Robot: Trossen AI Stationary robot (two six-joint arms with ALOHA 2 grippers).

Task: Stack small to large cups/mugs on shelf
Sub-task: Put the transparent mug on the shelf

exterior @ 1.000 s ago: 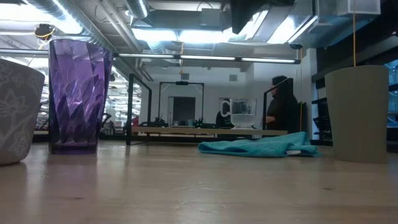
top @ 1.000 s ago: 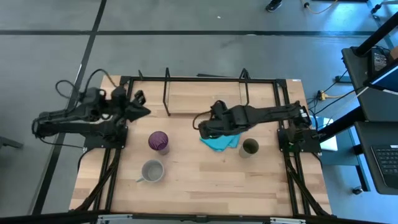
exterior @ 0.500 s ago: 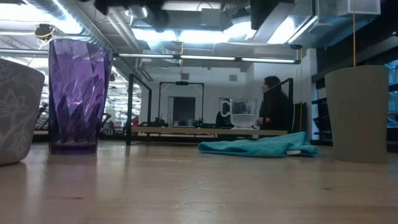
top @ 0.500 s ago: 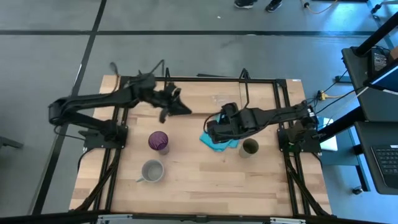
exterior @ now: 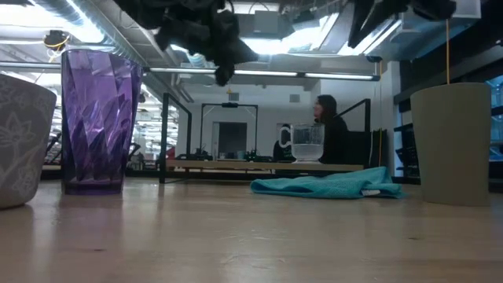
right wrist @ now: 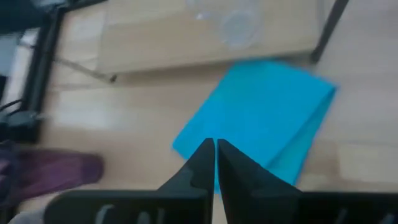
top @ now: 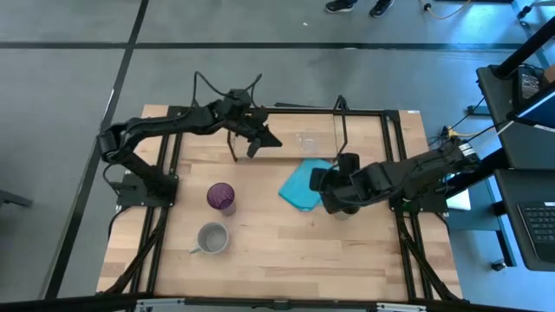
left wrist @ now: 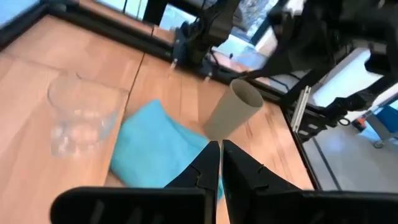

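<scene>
Clear glass (top: 305,140): upright on the shelf (top: 286,147) base, beside the turquoise cloth (top: 303,184).
Left pincer (top: 253,146): clenched, empty (above shelf), near glass.
Right pincer (right wrist: 215,149): clenched, empty, over cloth.

No readable text, label or number shows anywhere.

A grey floor (top: 69,52) crossed by dark lines is seen around a light wooden table (top: 286,260). A black desk (top: 529,130) with a keyboard (top: 539,224) stands to the right. At the top edge, a person's shoes (top: 354,7) are visible. In the low view, ceiling lights (exterior: 314,47), pipes (exterior: 118,31) and a dark-clothed person (exterior: 330,137) are shown in the room behind.
</scene>
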